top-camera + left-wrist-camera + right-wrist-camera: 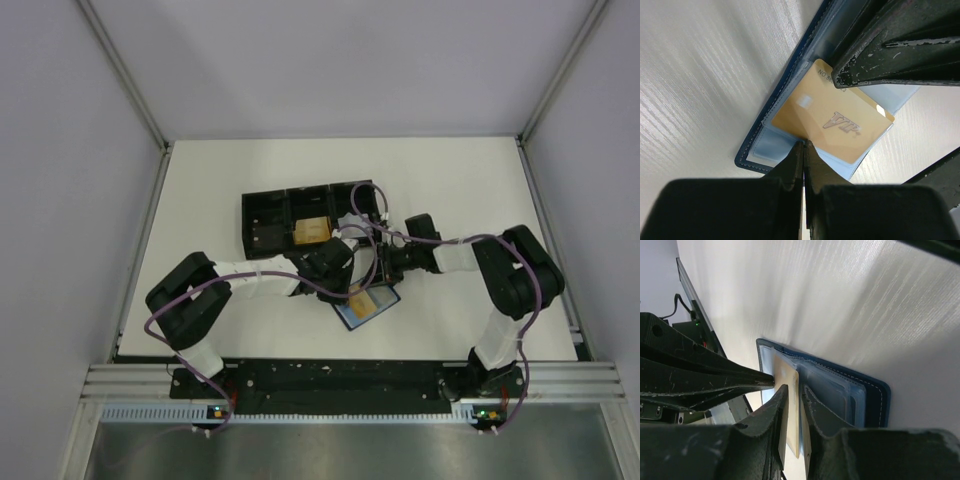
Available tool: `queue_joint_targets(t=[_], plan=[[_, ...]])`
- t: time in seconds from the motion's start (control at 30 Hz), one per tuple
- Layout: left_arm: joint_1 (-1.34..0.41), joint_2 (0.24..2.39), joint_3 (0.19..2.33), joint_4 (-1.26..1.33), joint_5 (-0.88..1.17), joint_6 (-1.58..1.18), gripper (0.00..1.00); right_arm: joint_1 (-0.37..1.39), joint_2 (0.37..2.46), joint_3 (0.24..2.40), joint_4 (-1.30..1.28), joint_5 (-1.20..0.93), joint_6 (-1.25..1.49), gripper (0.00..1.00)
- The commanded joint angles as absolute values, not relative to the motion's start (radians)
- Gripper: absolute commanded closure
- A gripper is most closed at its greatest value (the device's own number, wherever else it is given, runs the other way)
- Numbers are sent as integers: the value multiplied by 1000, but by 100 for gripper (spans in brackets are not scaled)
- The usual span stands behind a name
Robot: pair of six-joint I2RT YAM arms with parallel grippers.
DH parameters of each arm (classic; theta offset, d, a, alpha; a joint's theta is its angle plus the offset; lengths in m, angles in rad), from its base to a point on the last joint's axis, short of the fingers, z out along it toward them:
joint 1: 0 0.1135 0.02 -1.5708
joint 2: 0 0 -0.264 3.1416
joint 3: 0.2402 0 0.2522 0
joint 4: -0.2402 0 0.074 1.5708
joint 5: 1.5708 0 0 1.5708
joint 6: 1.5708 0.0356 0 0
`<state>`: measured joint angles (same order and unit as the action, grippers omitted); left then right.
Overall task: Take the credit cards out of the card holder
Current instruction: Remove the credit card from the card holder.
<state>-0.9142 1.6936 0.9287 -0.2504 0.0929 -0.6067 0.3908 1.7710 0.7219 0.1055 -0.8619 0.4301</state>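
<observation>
Closest to the lens in the left wrist view, the left gripper (803,146) has its two fingers pressed fully together with nothing between them. The joined tips rest on the pale blue-grey inner pocket of the card holder (765,145), just at the lower edge of the credit card (835,125). This card is orange-tan with the letters VIP on it, and it lies tilted, half out of the pocket. The right gripper (795,388) comes to the same card from the opposite side. Its jaws stand only narrowly apart, and one edge of the card is between them; whether the pads really press the card, I cannot tell. The dark-blue holder lies open and flat on the white table (700,75), between the two arms and under their gripper tips. Behind the grippers, well apart from the holder, a black tray (268,214) with three compartments stands on the table, and a tan flat piece (312,230) lies in its middle compartment.
</observation>
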Motion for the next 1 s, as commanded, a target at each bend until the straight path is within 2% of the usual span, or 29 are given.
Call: queue_joint_targets(t=[0.0, 0.27, 0.33, 0.4, 0.43, 0.8, 0.97], plan=[[-920, 1727, 881, -357, 71, -581, 100, 405, 1816, 736, 117, -801, 405, 84], [-919, 1733, 887, -362, 72, -578, 100, 406, 1839, 744, 127, -810, 407, 84], [-920, 1735, 888, -364, 75, -577, 100, 407, 1838, 746, 127, -810, 403, 89], [-920, 1735, 890, -365, 75, -575, 100, 407, 1830, 744, 121, -796, 402, 99], [-920, 1735, 890, -367, 75, -574, 100, 408, 1824, 742, 115, -786, 397, 100], [-920, 1724, 876, -380, 86, -555, 100, 400, 1655, 707, 58, -588, 337, 100], [-920, 1721, 862, -382, 89, -545, 100, 396, 1657, 724, 35, -597, 319, 100]])
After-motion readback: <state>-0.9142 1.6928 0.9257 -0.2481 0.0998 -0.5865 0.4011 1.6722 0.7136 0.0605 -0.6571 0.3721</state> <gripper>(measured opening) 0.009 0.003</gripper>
